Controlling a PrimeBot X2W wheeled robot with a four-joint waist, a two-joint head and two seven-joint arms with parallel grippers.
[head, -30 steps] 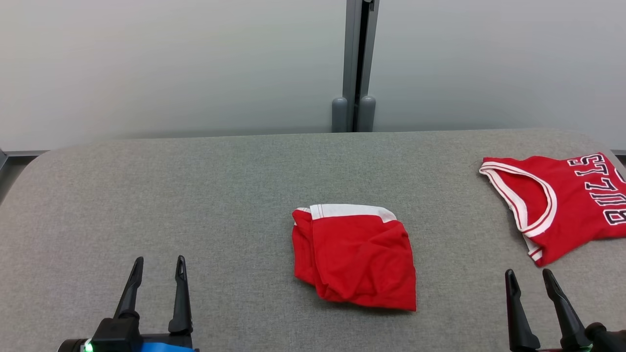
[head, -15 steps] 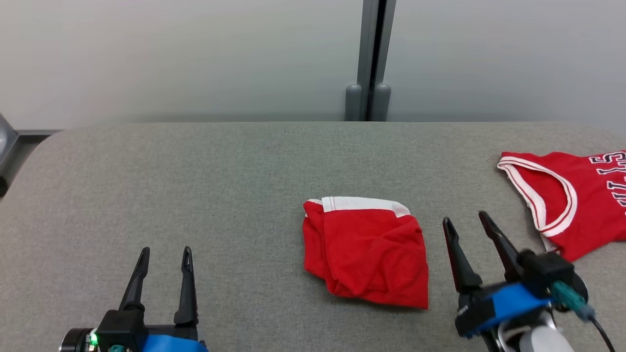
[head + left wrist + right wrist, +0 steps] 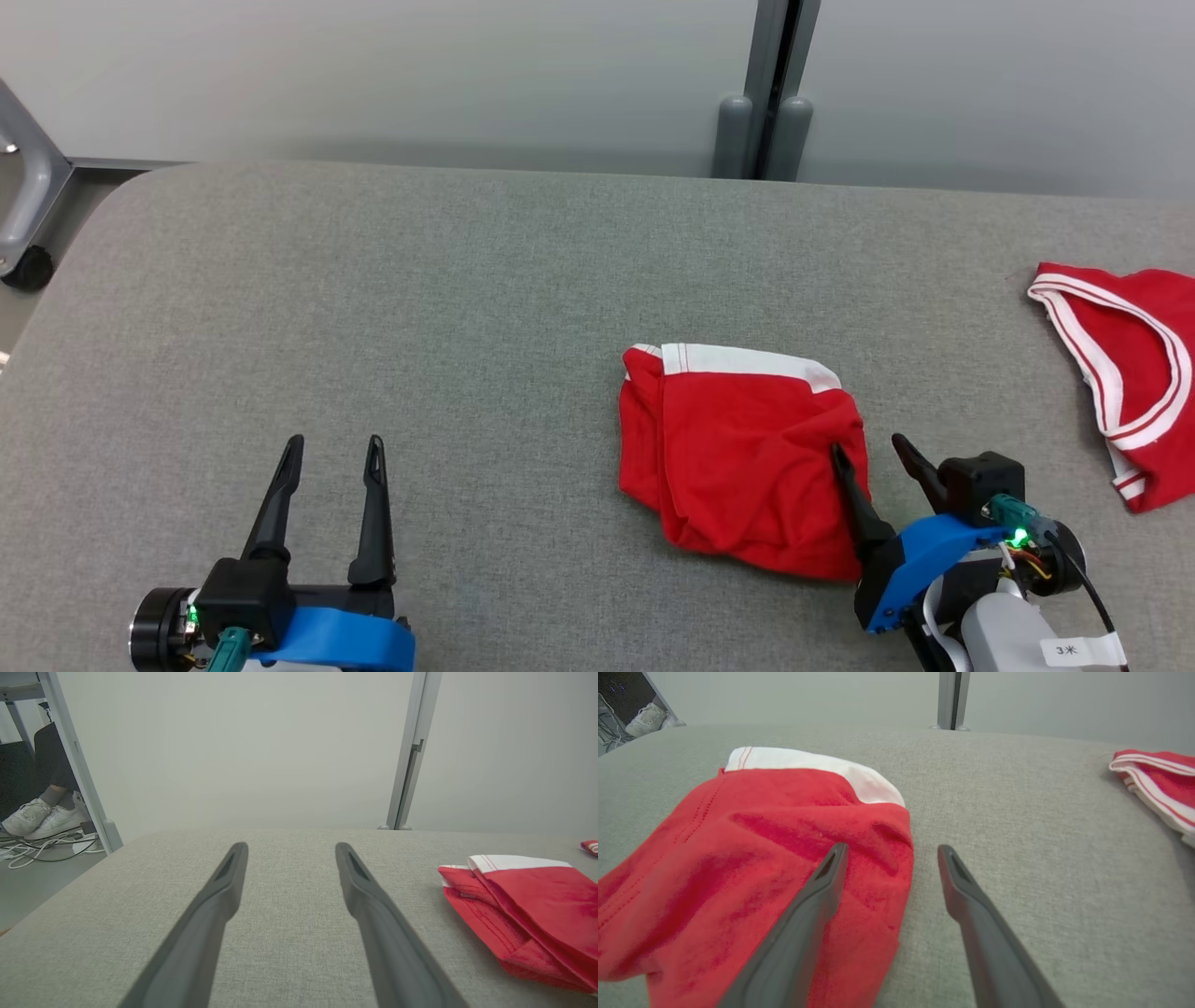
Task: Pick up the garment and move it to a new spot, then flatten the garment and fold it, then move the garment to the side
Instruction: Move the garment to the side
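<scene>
Closing in from the right, the right gripper (image 3: 866, 444) straddles, fingers spread, the edge of the red garment (image 3: 738, 457), which lies doubled over on the table (image 3: 420, 280) straight before the wall post (image 3: 766, 131). Its left gripper (image 3: 336, 439) waits agape, leftward of the post. Soft, light cloth; layered edges likely pinch best.

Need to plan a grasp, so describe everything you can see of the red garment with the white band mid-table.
The red knit-looking garment lies crumpled, loosely folded over itself, near the middle of the grey fabric-covered table. A white band with thin red lines at its left end runs along its far edge; stitched hems show on its left side. The open right gripper straddles its right edge, one of the fingers over the cloth, the other over the table; contact cannot be confirmed.
</scene>
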